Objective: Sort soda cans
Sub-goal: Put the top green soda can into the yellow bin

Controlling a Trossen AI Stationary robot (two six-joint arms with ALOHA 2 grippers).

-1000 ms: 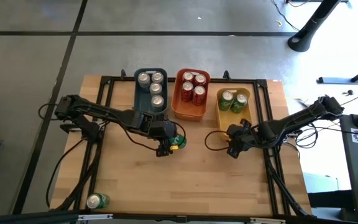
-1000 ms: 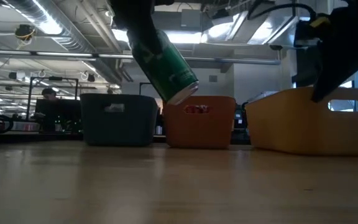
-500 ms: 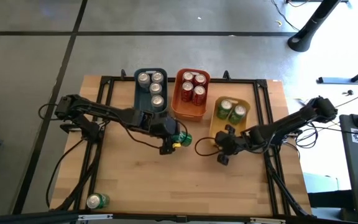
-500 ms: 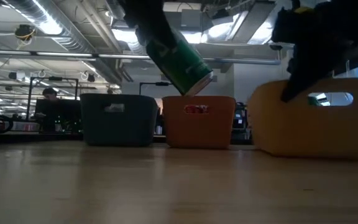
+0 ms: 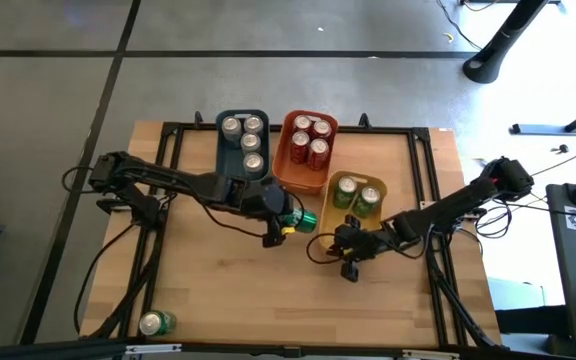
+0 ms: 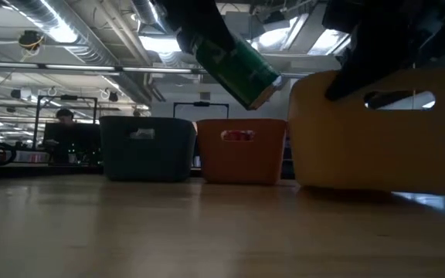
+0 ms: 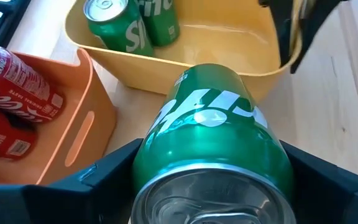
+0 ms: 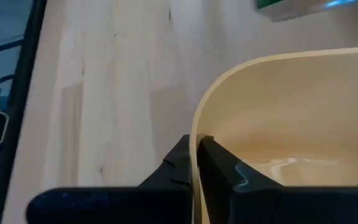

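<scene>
My left gripper [image 5: 290, 224] is shut on a green soda can [image 5: 304, 220], held in the air just left of the yellow bin [image 5: 340, 212]; the low view shows that can [image 6: 238, 68] tilted high above the table. My right gripper [image 5: 348, 240] is shut on the yellow bin's near wall. Two green cans [image 5: 356, 197] stand in the yellow bin. Four silver cans [image 5: 243, 140] stand in the blue-grey bin [image 5: 222, 150], and several red cans [image 5: 310, 138] in the orange bin [image 5: 290, 178]. Another green can [image 5: 155, 322] stands upright at the table's near left corner. My left gripper pinches the green can's body [image 7: 166, 149] between its two fingers [image 7: 101, 180], one on each side. The fingers lie along the can, coming from the table's left. The can is lifted clear and tilted, one silver end [image 7: 210, 199] facing the wrist. My right gripper pinches the yellow bin's rim [image 8: 194, 134] on its near wall, one finger [image 8: 219, 165] inside the bin and one outside. The fingers come slanting down from the table's right. The bin's bottom [image 6: 346, 187] is at the table.
The three bins sit close together at the table's far middle, the yellow one nearest. A black frame [image 5: 168, 130] runs along the table's edges. Bare wood [image 5: 248, 290] spreads across the near half.
My right gripper has moved toward the table's left and near edge, dragging the yellow bin with its two cans from the far right to beside the orange bin's near end. My left gripper has carried the green can to the right, toward the yellow bin, and a little higher.
</scene>
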